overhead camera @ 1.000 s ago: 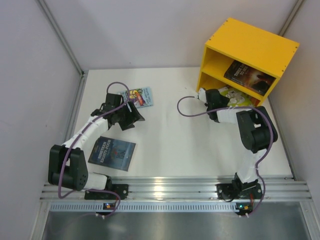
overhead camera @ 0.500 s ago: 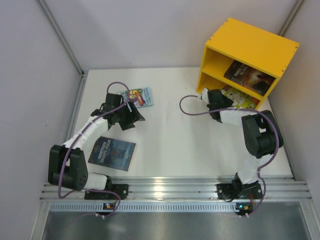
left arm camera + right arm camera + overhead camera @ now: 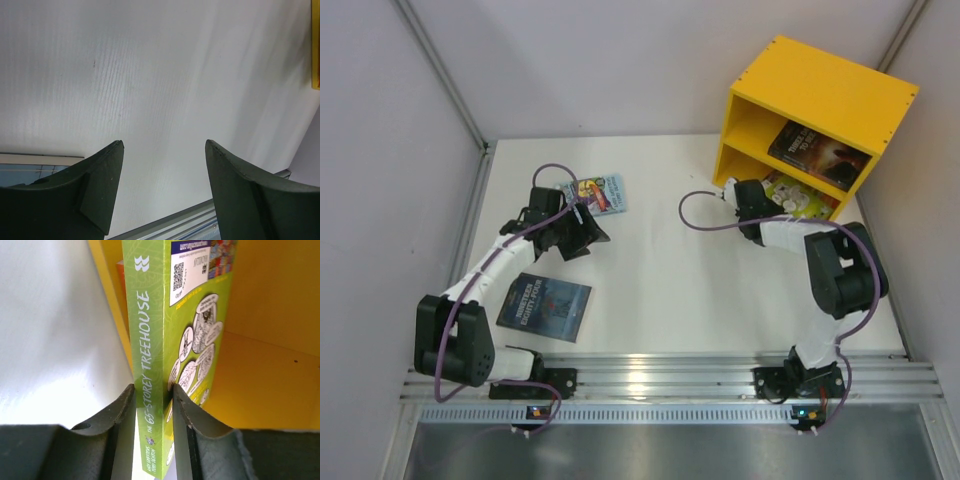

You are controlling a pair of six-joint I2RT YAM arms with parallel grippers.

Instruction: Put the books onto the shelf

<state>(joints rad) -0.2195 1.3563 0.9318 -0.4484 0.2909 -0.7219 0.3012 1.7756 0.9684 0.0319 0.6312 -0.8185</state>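
Right gripper (image 3: 153,390) clamped on lime green book (image 3: 150,315) at its spine | book stands in shelf (image 3: 270,360), lower compartment | orange-red book (image 3: 120,287) just beside | left gripper (image 3: 164,145) fingers apart over table (image 3: 150,75)

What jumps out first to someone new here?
The bright yellow shelf at the far right of the table, a dark book in its upper compartment. The right gripper pinches a lime green book by the spine at the lower compartment. A light blue book and a dark blue book lie near the left gripper.
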